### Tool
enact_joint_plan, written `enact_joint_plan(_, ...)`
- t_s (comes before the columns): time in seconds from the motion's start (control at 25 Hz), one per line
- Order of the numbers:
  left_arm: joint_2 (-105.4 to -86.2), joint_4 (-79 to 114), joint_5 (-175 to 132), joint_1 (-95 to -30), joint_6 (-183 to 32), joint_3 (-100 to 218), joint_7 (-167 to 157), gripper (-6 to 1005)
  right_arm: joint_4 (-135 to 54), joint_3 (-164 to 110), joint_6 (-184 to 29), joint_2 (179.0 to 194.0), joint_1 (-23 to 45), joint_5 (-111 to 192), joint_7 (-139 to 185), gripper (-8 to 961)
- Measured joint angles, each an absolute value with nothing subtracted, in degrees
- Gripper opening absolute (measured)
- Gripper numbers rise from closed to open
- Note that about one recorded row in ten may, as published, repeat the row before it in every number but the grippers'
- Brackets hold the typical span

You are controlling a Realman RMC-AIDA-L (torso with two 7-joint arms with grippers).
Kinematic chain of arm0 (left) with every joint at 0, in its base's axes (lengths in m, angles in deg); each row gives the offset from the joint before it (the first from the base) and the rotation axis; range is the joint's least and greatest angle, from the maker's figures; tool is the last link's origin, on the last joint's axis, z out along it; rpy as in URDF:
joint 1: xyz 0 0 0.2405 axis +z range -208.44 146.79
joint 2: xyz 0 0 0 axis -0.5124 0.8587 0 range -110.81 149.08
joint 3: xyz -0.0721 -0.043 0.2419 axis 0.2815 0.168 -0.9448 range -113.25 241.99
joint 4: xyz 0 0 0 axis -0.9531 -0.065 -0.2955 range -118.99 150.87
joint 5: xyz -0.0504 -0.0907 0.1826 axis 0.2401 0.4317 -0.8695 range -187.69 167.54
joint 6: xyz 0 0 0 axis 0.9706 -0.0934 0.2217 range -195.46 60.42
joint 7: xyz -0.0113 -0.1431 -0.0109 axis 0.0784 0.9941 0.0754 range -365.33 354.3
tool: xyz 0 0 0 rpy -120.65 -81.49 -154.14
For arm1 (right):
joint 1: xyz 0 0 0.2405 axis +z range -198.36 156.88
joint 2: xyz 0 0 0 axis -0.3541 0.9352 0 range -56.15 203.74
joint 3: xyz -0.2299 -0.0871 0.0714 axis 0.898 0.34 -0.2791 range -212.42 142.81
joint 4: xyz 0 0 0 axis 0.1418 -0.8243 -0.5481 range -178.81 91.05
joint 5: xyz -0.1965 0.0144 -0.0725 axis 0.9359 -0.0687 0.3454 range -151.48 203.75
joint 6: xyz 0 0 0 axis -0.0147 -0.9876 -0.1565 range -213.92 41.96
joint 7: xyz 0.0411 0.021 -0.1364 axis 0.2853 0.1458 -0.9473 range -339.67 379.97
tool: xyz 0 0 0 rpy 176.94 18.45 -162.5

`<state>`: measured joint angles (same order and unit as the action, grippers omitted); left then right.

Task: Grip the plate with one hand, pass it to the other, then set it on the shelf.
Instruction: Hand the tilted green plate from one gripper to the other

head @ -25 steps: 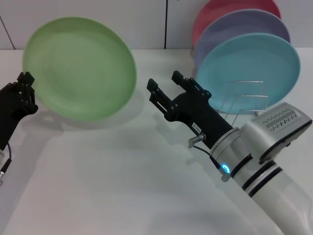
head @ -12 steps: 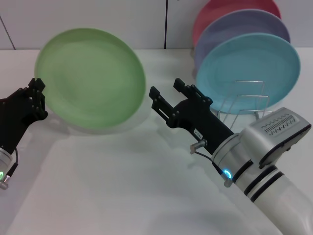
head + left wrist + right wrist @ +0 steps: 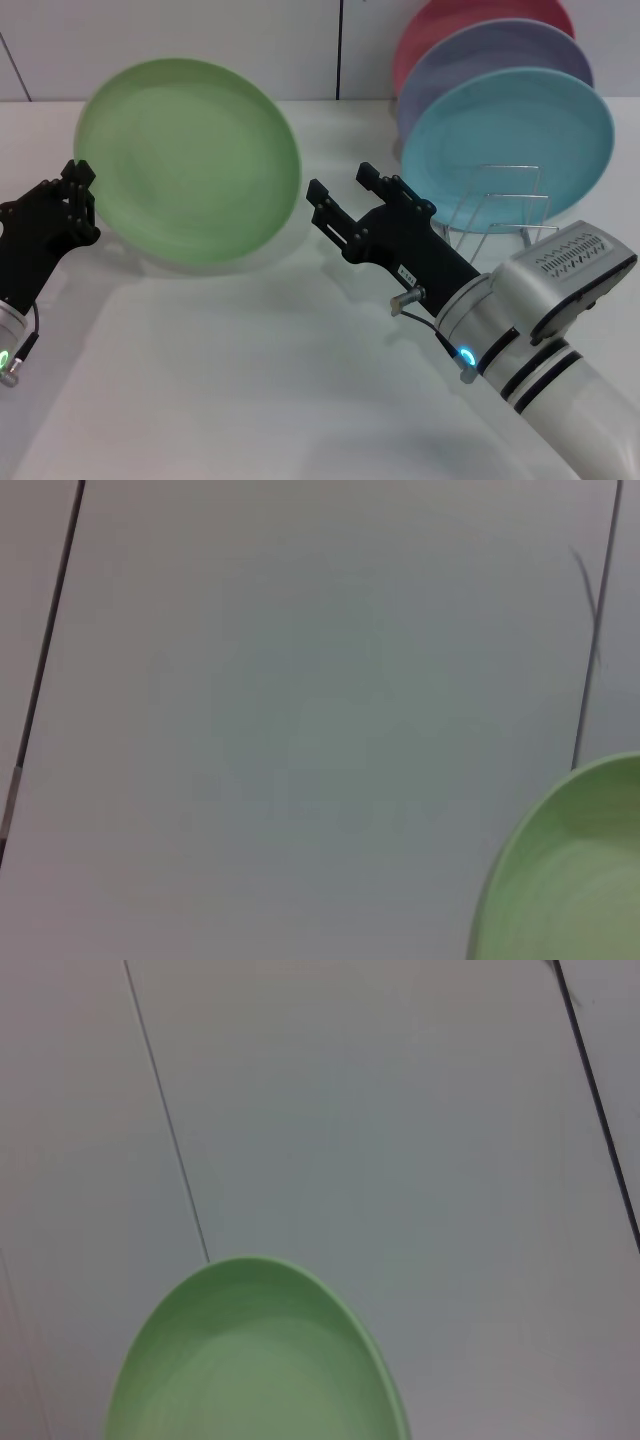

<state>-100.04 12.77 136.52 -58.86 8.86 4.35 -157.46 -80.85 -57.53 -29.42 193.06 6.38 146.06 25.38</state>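
The light green round plastic plate (image 3: 190, 163) looks light, rigid and somewhat slick, so the shallow raised rim seems the only sound place to pinch. It hangs tilted in the air, well to the left of the silver wire plate rack (image 3: 497, 208). The left gripper (image 3: 72, 200) is clamped on the plate's left edge, forearm angled up from below. The right gripper (image 3: 352, 192) reaches toward the plate's right edge, jaws spread and empty, just short of contact.

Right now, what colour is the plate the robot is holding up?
Plain light green, with no pattern. The plate shows best in the head view, held by the left gripper.
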Motion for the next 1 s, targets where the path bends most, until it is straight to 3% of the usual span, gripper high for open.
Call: enact_joint_plan(1.0, -100.04, 11.54, 133.48, -60.1, 9.18, 4.66, -157.32, 30, -80.34, -57.74, -29.46, 193.24, 5.9, 145.92, 25.52, 693)
